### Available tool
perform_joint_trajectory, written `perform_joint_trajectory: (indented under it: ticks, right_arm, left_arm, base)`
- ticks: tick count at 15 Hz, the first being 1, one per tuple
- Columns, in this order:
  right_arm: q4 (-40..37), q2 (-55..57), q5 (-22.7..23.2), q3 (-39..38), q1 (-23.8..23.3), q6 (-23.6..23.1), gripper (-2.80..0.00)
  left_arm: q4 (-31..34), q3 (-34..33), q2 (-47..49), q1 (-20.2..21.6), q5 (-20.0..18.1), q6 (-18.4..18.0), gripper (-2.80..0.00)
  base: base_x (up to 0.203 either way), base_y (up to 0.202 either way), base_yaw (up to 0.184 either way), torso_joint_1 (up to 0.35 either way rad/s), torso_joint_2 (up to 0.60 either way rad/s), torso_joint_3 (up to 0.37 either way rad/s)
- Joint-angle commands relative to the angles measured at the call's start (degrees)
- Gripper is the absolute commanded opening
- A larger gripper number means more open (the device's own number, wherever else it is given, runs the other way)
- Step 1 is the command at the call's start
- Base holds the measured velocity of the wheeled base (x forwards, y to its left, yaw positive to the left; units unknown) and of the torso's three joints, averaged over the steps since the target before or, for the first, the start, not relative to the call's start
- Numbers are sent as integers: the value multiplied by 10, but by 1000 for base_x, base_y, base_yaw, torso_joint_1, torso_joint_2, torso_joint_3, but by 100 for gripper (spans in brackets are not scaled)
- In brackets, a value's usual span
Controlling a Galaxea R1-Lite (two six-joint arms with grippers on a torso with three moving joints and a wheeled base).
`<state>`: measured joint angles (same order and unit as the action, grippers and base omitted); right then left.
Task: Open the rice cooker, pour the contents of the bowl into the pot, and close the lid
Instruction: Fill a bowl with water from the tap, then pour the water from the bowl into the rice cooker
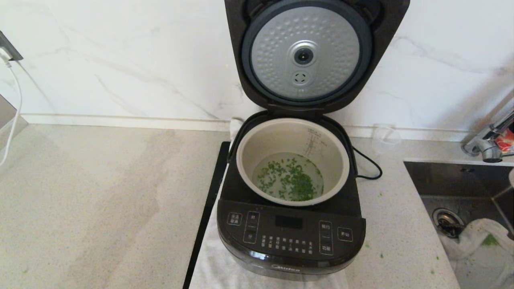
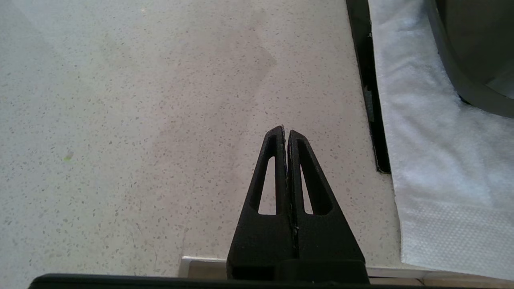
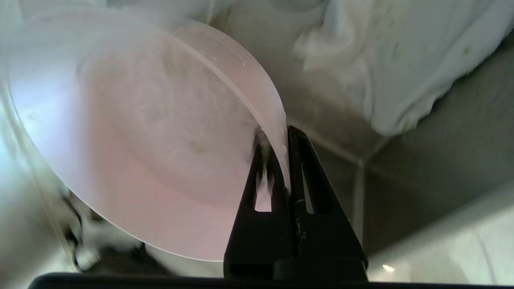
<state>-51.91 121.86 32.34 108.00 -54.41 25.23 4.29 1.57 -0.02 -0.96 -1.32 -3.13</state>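
Right gripper point(image 3: 286, 134) clamped on emptied bowl point(image 3: 152, 152) rim over sink, well right of cooker; lid point(image 1: 307, 56) upright, behind pot point(image 1: 293, 160). Left gripper point(image 2: 286, 132) closed, idle.

Blurred bowl point(image 3: 152, 160); lid point(image 1: 307, 56) top cropped.

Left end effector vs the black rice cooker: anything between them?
In the left wrist view, between the shut left end effector and the glossy black rice cooker lie a black strip and white cloth on speckled counter.
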Motion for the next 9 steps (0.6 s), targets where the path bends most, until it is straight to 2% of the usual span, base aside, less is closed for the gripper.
perform_joint_trajectory:
  ticks: [1, 4, 9]
  right_arm:
    - [-19, -91, 0, -39, 36, -14, -280]
    - [-24, -190, -19, -109, 122, -25, -280]
    - [-42, -306, -94, -141, 344, -5, -280]
  left_arm:
    - [0, 0, -1, 0, 0, 0, -280]
    - [0, 0, -1, 0, 0, 0, -280]
    - [0, 0, -1, 0, 0, 0, -280]
  base:
    - [0, 0, 0, 0, 0, 0]
    - [0, 0, 0, 0, 0, 0]
    - [0, 0, 0, 0, 0, 0]
